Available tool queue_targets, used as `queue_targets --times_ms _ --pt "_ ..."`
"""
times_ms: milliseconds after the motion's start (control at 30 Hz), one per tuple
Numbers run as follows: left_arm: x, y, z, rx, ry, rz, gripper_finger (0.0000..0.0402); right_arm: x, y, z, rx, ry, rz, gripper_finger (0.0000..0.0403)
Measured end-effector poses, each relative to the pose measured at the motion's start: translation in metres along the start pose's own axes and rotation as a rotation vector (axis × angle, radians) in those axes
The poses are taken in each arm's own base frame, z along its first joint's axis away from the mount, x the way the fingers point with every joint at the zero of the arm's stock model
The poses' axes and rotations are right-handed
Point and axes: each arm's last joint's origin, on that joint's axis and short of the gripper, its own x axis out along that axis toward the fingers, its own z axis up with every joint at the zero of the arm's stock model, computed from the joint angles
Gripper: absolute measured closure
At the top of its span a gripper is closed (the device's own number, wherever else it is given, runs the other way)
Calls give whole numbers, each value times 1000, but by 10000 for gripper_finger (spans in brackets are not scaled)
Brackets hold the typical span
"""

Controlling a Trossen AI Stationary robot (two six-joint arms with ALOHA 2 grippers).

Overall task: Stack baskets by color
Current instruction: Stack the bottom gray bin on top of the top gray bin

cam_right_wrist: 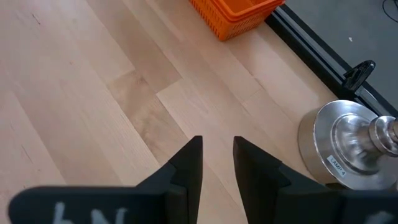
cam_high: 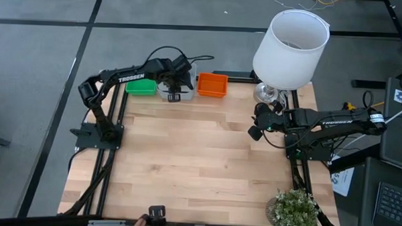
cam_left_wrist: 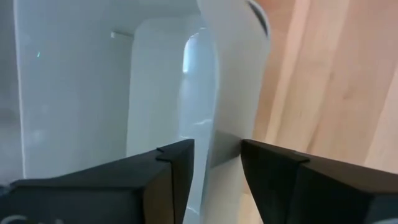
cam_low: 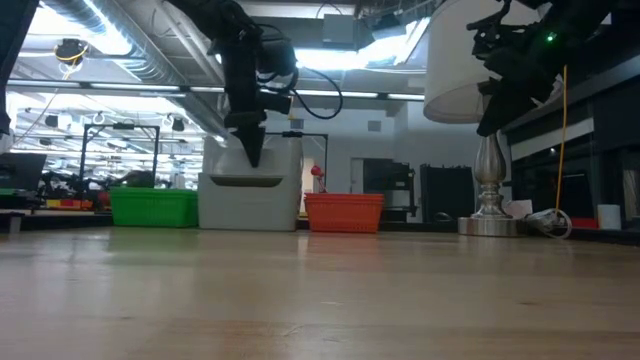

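Three baskets stand in a row along the table's far edge: a green basket (cam_high: 141,87), a pale grey basket (cam_high: 173,93) and an orange basket (cam_high: 212,85). In the low view the grey basket (cam_low: 250,195) stands taller than the green basket (cam_low: 153,207) and the orange basket (cam_low: 344,212). My left gripper (cam_high: 175,82) points down into the grey one, open, with the basket's wall (cam_left_wrist: 219,124) between its fingers. My right gripper (cam_high: 257,128) hangs open over the bare table at the right, with nothing between its fingers (cam_right_wrist: 217,155). My left gripper straddles the grey basket's side wall (cam_left_wrist: 217,140) from above, one finger (cam_left_wrist: 171,174) inside and one finger (cam_left_wrist: 273,180) outside. A gap shows beside the inner finger. Whether the outer finger touches the wall I cannot tell. The basket rests on the table.
A lamp with a big white shade (cam_high: 290,49) and a metal foot (cam_right_wrist: 348,143) stands at the far right, close to the right arm. A potted plant (cam_high: 295,210) sits at the near right corner. The wooden table's middle (cam_high: 199,153) is bare.
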Motion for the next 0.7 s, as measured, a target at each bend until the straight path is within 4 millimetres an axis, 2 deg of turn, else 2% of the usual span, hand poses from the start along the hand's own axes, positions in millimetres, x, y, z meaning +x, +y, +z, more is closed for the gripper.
queue_targets --times_ms 300,500,700 --pt "-1 -3 2 -112 9 27 267 0 0 0 0 0 0 313" --pt "-2 -11 7 -91 10 52 267 0 0 0 0 0 0 313" --pt "12 -27 2 -57 36 123 269 0 0 0 0 0 0 313"
